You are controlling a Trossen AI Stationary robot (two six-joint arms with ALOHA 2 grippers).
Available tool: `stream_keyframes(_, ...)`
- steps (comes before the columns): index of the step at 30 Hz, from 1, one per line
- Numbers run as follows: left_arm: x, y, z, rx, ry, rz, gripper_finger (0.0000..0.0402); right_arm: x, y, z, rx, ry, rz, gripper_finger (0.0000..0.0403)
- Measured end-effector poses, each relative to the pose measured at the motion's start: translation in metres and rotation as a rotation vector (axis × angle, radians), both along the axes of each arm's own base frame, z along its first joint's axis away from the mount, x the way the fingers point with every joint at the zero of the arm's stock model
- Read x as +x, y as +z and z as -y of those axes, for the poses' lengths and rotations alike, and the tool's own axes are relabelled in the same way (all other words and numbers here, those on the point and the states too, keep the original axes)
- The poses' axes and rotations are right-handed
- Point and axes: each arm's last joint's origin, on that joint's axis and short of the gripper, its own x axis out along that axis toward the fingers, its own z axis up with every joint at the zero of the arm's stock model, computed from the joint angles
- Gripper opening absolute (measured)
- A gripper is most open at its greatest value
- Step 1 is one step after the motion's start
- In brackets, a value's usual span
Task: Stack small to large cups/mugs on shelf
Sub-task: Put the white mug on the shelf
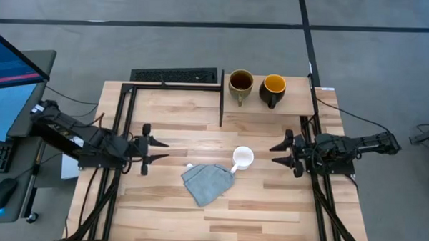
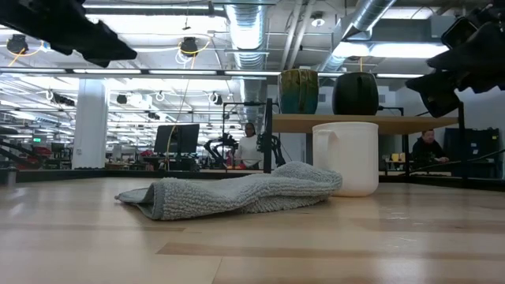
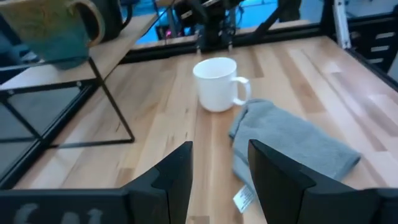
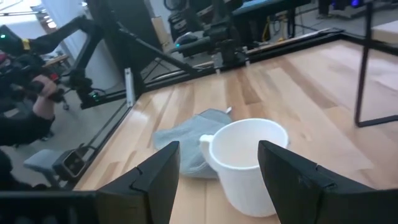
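Small white ceramic mug [image 1: 242, 158] sits mid-worktop, touching the grey-blue cloth [image 1: 207, 182] at its 7 o'clock. Right claw [image 1: 280, 153] gapes at its 3 o'clock – left claw [image 1: 158, 151] gapes at 9. Olive-tan mug [image 1: 241, 83] and dark mug [image 1: 273, 87] stand on the light-wood shelf [image 1: 297, 102].

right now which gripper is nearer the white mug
Right. The right gripper sits open just beside the white mug; the left gripper waits open farther off, beyond the grey cloth.
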Motion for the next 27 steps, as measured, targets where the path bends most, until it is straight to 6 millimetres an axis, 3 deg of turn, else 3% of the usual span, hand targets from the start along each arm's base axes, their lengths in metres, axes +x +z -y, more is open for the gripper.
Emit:
stream_keyframes(15, -0.014, -0.039, -0.006, -0.02, -0.022, 0.071, 0.0146, 0.0, 0.0, 0.001, -0.003, -0.026, 0.005, 0.024)
stream_keyframes(27, -0.018, -0.039, -0.008, 0.015, -0.066, 0.099, 0.0146, 0.001, 0.006, 0.001, -0.047, -0.039, 0.067, 0.024)
